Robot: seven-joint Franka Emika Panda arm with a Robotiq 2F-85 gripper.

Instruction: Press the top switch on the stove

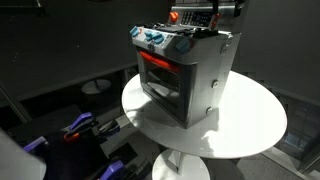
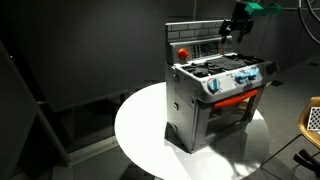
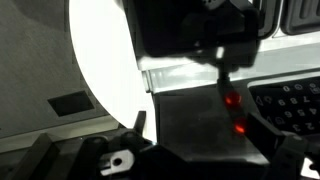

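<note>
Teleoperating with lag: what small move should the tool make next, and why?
Probably ease the tool onto the stove's rear panel: it hovers at the panel's top, its fingertip in the wrist view close to the upper red light.

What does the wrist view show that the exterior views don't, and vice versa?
Only the wrist view: two small red glows on a dark surface close to the claw. Only the exterior views: the whole stove, its red oven handle, the row of knobs, and the claw up by the rear panel. Both: the white round table and the claw, which is open.
</note>
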